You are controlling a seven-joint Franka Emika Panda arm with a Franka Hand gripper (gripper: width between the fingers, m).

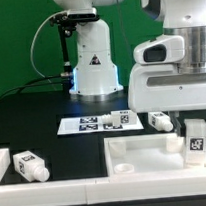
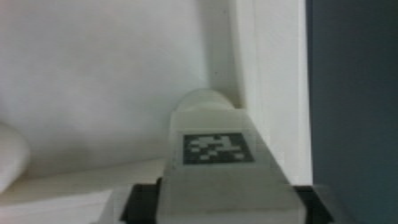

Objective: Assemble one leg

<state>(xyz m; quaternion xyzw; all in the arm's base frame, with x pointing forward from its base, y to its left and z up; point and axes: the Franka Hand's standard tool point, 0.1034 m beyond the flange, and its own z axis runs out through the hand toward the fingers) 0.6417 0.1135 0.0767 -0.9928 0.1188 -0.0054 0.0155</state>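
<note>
My gripper is shut on a white leg with a black-and-white tag, and holds it upright over the right end of the large flat white panel. In the wrist view the leg runs out from between my dark fingers, tag side up, its tip over the white panel close to the panel's edge. The gripper grips the leg's near end. Whether the leg's tip touches the panel is hidden.
The marker board lies behind the panel. Loose legs lie at the front of the exterior view's left and beside the marker board. The robot base stands at the back. The black table shows past the panel's edge.
</note>
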